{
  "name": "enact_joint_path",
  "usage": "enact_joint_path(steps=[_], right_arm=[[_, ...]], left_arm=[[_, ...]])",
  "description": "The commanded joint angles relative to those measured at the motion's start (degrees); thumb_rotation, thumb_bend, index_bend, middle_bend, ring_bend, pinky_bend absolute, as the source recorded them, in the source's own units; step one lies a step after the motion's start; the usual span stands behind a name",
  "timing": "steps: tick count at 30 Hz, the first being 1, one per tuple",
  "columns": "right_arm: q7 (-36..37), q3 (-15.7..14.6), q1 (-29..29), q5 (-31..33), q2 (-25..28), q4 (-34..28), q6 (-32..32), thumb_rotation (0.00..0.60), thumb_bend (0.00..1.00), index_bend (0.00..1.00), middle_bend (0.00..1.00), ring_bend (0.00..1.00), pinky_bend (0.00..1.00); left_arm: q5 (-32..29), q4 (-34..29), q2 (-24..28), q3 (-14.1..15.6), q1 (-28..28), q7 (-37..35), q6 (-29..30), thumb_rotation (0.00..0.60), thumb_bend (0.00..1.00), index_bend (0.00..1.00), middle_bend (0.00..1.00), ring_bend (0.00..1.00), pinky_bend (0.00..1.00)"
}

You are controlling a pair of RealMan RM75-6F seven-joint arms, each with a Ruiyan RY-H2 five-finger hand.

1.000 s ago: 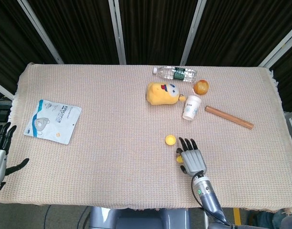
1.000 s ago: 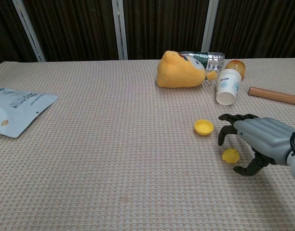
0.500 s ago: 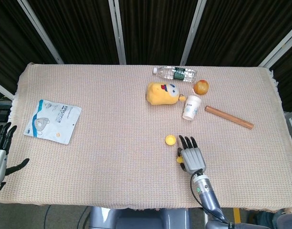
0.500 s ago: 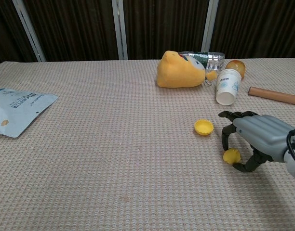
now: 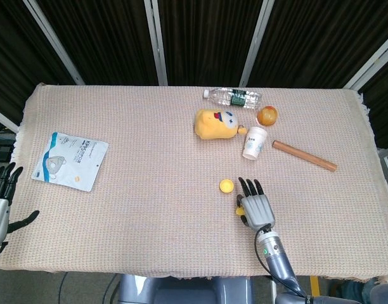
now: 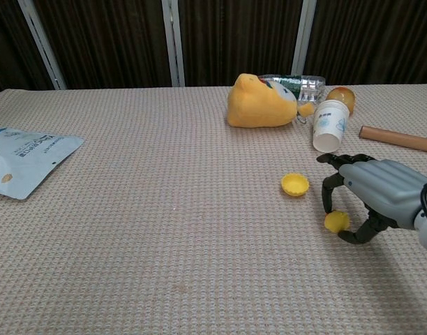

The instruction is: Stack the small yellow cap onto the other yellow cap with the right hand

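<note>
Yellow, the small cap point(image 6: 336, 221) sits pinched between thumb and fingers of the right robot hand point(image 6: 372, 195), its facing hard to tell. A second yellow cap point(image 6: 295, 184) lies hollow-up on the woven surface point(image 6: 165, 230) just beside. Left robot hand point(image 5: 0, 196) hangs spread, holding nothing.

Woven beige table cover point(image 5: 149, 183) over the whole tabletop. Flat white printed pouch point(image 5: 70, 160) near the left edge. Toward the far right: clear plastic bottle with dark label point(image 5: 232, 97) lying on its side; yellow plush toy point(image 5: 215, 123) just in front; round orange fruit point(image 5: 267, 116) beside; white paper cup point(image 5: 254, 142) tipped over; brown wooden rod point(image 5: 304, 155) lying diagonally.
</note>
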Motion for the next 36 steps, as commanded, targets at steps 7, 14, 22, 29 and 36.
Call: enact_joint_path(steps=[7,14,22,29,36], right_arm=[[-1.9,2.77,2.77,0.32,-0.3,-0.03,-0.97,0.6,0.23,0.55,0.0,0.0,0.0],[-2.07,5.43,5.3,2.95,-2.02,3.15,-3.08,0.6,0.23,0.55,0.0,0.0,0.0],[-1.28,7.47,8.62,5.24,-4.28,9.49,-6.37,0.6,0.23,0.55,0.0,0.01,0.0],[0.13,8.12,10.43,6.25,-5.27,12.87,-8.22,0.6,0.23,0.55,0.0,0.01,0.0],[0.95,8.07,11.55,6.47,-5.55,14.45,-8.88,0.6,0.23,0.55,0.0,0.01,0.0]], left_arm=[[0.91,-0.03,-0.12,0.17,0.05,-0.34,0.65,0.6,0.0,0.0,0.0,0.0,0.16],[2.72,0.48,-0.69,0.53,-0.29,-0.78,1.2,0.6,0.0,0.0,0.0,0.0,0.16],[3.88,-0.32,-0.67,1.43,-0.79,-3.89,0.28,0.6,0.0,0.0,0.0,0.0,0.16],[4.72,-0.35,-0.77,1.56,-1.13,-3.19,0.34,0.6,0.0,0.0,0.0,0.0,0.16],[4.76,-0.5,-0.76,1.68,-1.29,-3.04,0.08,0.6,0.0,0.0,0.0,0.0,0.16]])
